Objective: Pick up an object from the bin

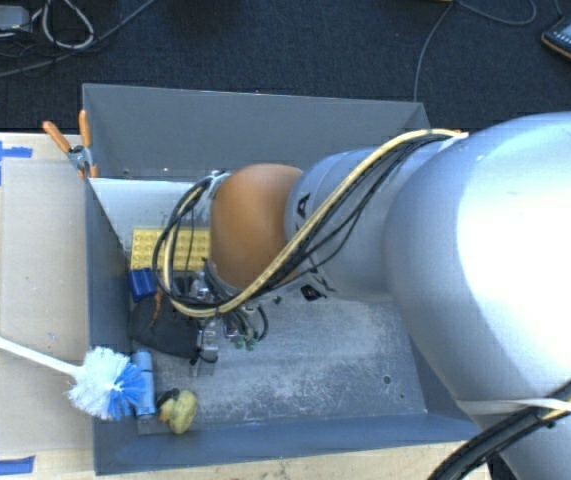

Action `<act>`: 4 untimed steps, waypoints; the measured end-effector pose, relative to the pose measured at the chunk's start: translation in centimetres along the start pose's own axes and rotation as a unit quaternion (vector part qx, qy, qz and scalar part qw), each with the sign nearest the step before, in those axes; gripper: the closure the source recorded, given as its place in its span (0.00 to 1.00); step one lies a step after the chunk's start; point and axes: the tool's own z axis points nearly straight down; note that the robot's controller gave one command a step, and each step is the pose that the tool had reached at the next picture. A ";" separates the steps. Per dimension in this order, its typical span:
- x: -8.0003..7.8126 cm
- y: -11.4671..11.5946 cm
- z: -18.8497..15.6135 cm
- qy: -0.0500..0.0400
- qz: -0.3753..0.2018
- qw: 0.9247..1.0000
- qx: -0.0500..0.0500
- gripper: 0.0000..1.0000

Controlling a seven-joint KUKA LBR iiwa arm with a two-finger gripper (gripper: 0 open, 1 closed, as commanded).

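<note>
**Tool low at the edge of a black, flat thing on the left of the bin**

The tool [208,346] hung low over the left half of the grey bin [265,128], under the arm's orange cover [250,223] and its looped cables [180,243]. It stood just at the right edge of a black, flat, angular thing [160,330] lying on the bin floor. Whether it touched that thing could not be told, nor whether the tool was spread or pressed together, since the wrist and cables hid most of it. Nothing was seen gripped in it.

The black thing looked light and low. Whether it was stiff plastic or something soft was unclear, so it could have slid along the floor or folded under a pinch. Its raised right edge, nearest the tool, seemed the best place to take hold.

Neighbours crowded it. A small blue piece [142,284] lay just behind it, with a yellow studded block [155,248] beyond that by the back-left wall. A white-and-blue brush head [105,388] and a yellowish lump [178,408] lay near the front-left corner. A wide grip might have caught the blue piece too.
</note>
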 end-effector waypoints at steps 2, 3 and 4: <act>0.1 1.6 -0.7 0.002 -0.029 1.000 0.001 0.00; -0.7 0.8 0.9 -0.001 0.046 0.999 0.001 0.00; -0.2 1.4 0.5 0.001 0.007 1.000 0.000 1.00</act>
